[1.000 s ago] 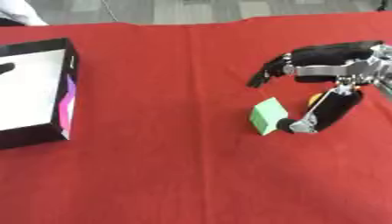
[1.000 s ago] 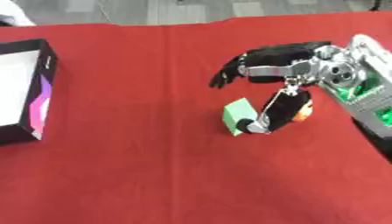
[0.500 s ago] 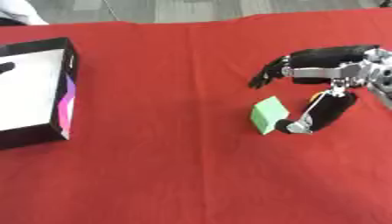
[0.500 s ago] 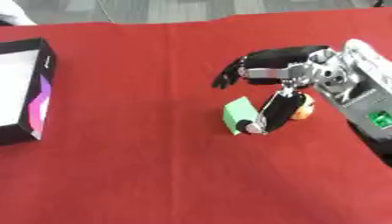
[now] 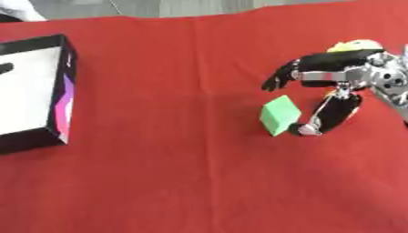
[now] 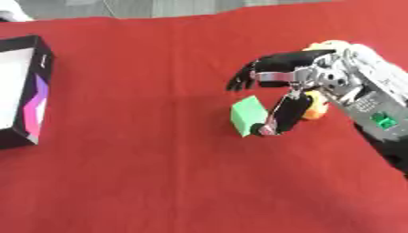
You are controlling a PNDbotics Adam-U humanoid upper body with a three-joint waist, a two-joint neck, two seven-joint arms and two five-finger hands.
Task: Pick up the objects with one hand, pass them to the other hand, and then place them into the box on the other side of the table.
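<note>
A green block (image 5: 279, 114) stands on the red cloth right of centre. My right hand (image 5: 334, 79) hovers over it from the right, open: the fingers (image 5: 280, 78) stretch out above the block's far side and the thumb (image 5: 323, 119) reaches down just right of it, touching or nearly touching. An orange thing (image 6: 315, 104) lies behind the thumb, and a yellow thing (image 5: 354, 45) shows behind the wrist. The black box (image 5: 64, 94), white inside with a purple and pink side, sits at the left edge. My left hand is out of sight.
The red cloth (image 5: 175, 173) covers the whole table; its far edge runs along the top. A dark mark (image 5: 5, 68) lies inside the box at the left border. A white shape (image 5: 17, 9) shows beyond the far left corner.
The right hand has dropped slightly and drawn closer to the green block, with the thumb now at the block's right side. The block and box have stayed put.
</note>
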